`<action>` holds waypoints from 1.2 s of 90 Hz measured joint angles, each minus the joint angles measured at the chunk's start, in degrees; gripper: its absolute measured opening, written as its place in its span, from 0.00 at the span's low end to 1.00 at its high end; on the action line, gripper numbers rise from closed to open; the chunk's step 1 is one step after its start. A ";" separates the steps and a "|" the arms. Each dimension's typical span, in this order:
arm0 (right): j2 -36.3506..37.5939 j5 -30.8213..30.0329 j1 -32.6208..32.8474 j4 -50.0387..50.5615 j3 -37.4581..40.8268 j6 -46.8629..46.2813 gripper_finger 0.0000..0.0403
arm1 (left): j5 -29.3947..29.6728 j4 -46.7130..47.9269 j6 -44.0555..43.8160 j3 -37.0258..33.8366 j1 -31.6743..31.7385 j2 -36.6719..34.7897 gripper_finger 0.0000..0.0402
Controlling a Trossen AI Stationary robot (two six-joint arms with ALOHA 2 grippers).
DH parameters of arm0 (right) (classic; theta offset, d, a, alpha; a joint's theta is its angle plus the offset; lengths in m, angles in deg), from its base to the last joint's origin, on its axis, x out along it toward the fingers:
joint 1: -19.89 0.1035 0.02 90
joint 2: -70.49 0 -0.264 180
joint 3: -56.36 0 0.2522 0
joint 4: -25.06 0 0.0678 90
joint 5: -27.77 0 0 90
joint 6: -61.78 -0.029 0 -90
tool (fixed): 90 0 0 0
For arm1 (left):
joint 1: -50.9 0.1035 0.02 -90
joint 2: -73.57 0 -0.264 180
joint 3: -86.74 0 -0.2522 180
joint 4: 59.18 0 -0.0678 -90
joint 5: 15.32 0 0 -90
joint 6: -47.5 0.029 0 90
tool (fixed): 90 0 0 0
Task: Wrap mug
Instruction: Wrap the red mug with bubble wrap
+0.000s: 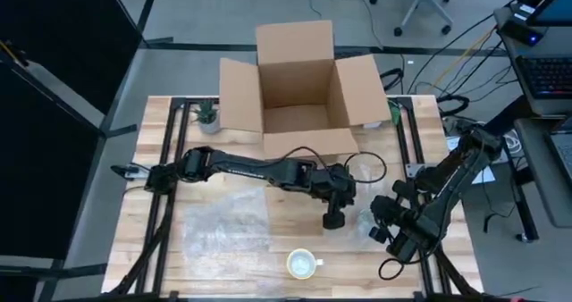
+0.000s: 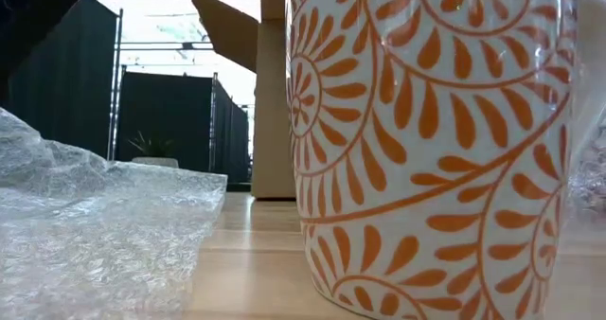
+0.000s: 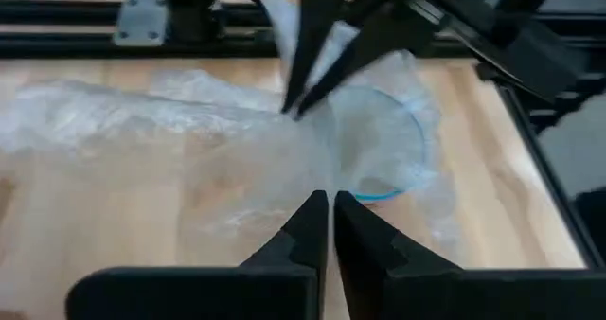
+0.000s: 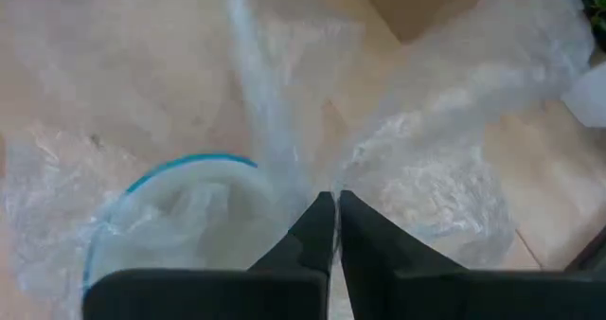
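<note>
High view: mug (image 1: 303,264) upright at bench (image 1: 241,168) front edge, untouched | bubble wrap sheet (image 1: 223,223) flat, front-left | second bubble wrap piece (image 3: 379,140) right of centre, pinched by right gripper (image 4: 331,199) | left gripper (image 3: 330,199) jaws together beside it.

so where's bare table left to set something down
Bare wood lies between the bubble wrap sheet and the mug, and along the front edge right of the mug. It is crowded on the right, where both tools, left and right, meet over crumpled wrap.
</note>
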 joint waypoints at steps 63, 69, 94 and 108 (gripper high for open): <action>0.00 0.00 -0.03 -0.46 -0.02 1.39 0.00 | 17.01 21.07 -1.81 -3.34 1.53 -6.49 0.37; 0.00 -0.05 -0.03 -0.46 -0.02 1.41 0.00 | 17.30 20.86 -3.07 -6.92 1.53 -6.48 0.37; 0.00 -0.34 -0.03 -0.49 -0.02 1.91 0.00 | 18.26 0.14 -4.58 -22.79 1.49 -6.25 0.37; 0.00 -0.35 -0.05 -0.69 -0.03 1.91 0.00 | 20.89 -20.88 -3.75 -27.98 2.25 -6.23 0.37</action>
